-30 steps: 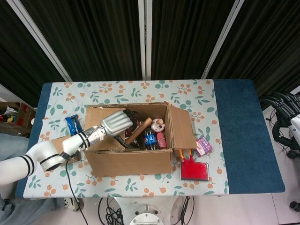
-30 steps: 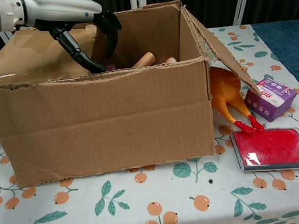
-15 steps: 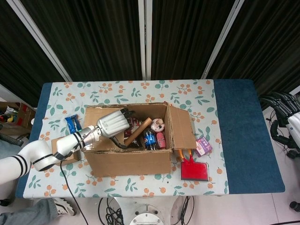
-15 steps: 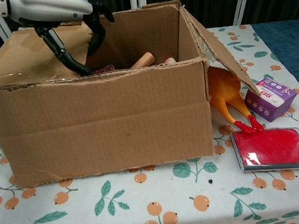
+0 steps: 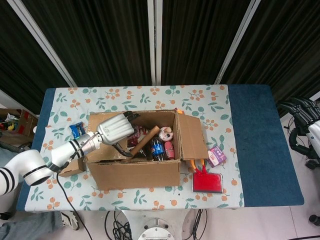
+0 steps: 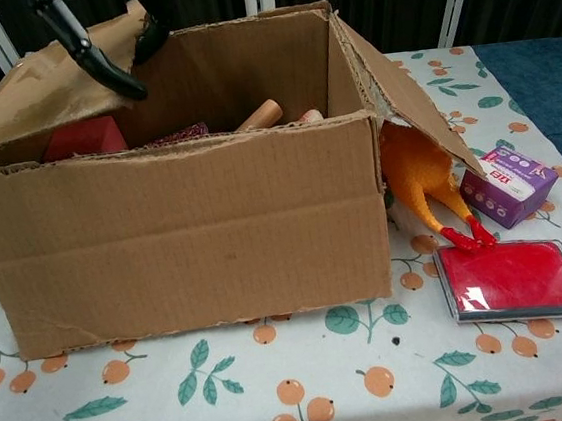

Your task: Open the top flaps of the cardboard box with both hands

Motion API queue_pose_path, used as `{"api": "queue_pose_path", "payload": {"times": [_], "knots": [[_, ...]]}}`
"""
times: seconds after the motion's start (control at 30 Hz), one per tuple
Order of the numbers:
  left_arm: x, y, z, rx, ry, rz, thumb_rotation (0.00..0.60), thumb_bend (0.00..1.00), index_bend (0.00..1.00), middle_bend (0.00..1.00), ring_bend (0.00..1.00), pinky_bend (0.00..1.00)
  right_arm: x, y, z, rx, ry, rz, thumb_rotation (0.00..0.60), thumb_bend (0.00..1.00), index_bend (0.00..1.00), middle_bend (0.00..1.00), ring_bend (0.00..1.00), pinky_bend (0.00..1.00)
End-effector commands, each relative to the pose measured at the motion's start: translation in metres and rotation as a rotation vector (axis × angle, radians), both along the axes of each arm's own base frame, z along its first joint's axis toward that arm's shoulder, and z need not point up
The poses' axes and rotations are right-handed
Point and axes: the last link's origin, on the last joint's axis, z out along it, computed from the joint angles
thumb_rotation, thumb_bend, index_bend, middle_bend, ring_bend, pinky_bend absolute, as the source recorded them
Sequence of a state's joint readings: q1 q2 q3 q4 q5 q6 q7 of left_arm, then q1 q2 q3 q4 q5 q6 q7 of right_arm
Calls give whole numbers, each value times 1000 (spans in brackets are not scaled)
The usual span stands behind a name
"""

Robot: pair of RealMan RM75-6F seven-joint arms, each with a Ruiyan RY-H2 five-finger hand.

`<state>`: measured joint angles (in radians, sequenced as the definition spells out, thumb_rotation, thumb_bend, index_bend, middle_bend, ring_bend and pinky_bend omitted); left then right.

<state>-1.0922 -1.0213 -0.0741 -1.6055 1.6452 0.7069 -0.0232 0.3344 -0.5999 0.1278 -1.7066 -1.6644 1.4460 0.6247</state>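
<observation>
The bench [image 5: 260, 150], covered by a floral cloth with blue edges, carries the brown corrugated cardboard box [image 6: 194, 240] near its front edge, left of centre. The box's right flap [image 5: 192, 135] is folded outward; the left flap [image 6: 48, 94] is raised and tilted, not fully open. The silver left hand [image 5: 116, 131] rests over the left flap at the box's left rim, its dark fingers [image 6: 94, 59] curled around the flap edge. The right hand is off to the right of the bench. A yellow rubber chicken [image 6: 421, 186] lies just beside the box's right wall. Risk: the light box may slide or tip toward the bench's left edge, because only one hand acts and nothing braces the box.
</observation>
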Motion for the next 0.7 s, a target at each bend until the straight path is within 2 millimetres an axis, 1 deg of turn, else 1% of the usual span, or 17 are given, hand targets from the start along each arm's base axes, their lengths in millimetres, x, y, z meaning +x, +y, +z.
{"api": "queue_pose_path", "payload": {"times": [0.03,0.37,0.7], "knots": [[6,1,14,8,-23,34,183,0,567,488,98,201,2,0,-1,2,-1,4,600,766,89,114,0,0],[5,-4,47,31,-81,115,176,0,567,488,98,201,7,0,-1,2,-9,17,600,765,80,112,0,0],[-9,-10,79,70,-116,183,164,0,567,488,98,201,13,4,1,-10,-11,24,600,766,78,112,0,0]]}}
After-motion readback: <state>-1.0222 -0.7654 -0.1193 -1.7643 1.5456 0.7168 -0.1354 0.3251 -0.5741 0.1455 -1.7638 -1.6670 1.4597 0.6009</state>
